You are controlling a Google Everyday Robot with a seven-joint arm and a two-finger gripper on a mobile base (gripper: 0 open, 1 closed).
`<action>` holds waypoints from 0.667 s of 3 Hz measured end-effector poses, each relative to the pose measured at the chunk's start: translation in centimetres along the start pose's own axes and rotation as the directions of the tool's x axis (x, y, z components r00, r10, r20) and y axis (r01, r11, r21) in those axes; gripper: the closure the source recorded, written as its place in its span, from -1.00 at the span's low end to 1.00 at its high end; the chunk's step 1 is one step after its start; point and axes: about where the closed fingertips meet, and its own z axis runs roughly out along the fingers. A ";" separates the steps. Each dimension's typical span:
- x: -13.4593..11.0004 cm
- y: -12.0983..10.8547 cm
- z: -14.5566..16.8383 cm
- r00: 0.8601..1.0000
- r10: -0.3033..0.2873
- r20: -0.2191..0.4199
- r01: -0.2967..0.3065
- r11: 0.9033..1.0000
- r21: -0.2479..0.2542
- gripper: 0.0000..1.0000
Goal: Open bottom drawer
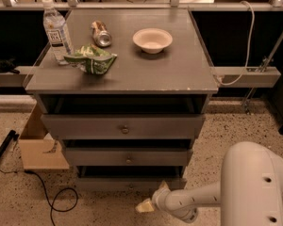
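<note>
Cream gripper [152, 197] — open and empty — near flat grey bottom drawer [113, 183].

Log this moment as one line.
pincer: low, before right end of bottom drawer | grip: none yet

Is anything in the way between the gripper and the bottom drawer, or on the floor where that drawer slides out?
Nothing visible is. The gripper hangs low, just in front of the bottom drawer, right of its knob, with only bare floor between. A black cable loops on the floor near the drawer's left corner, beside its path.
</note>
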 end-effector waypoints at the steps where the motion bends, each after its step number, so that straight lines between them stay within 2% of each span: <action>1: -1.3 0.2 0.5 0.999 -0.040 0.015 0.039 0.998 0.045 -1.00; 2: -1.3 0.1 0.5 0.999 -0.038 0.015 0.038 0.998 0.046 -1.00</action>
